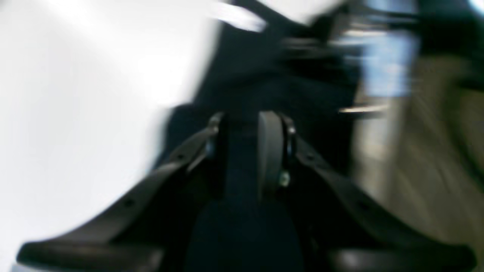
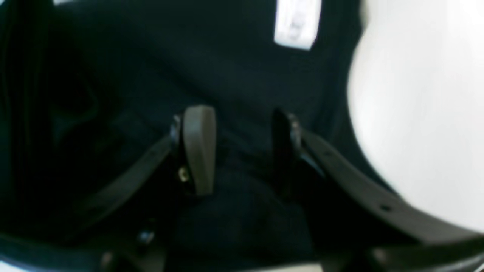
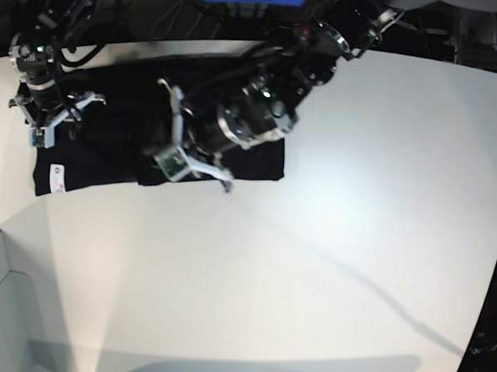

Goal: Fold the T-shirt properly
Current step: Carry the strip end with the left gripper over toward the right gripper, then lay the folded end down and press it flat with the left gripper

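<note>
both wrist views are blurred. left gripper (image 1: 245, 151) moves empty above the shirt (image 3: 108, 158); right gripper (image 2: 236, 151) gapes above it, near the white label (image 2: 297, 24).

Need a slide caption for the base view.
Two arms work over a black T-shirt spread on a white table.

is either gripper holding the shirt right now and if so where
The left gripper is moving above the T-shirt, empty. The right gripper is open, holding nothing.
</note>
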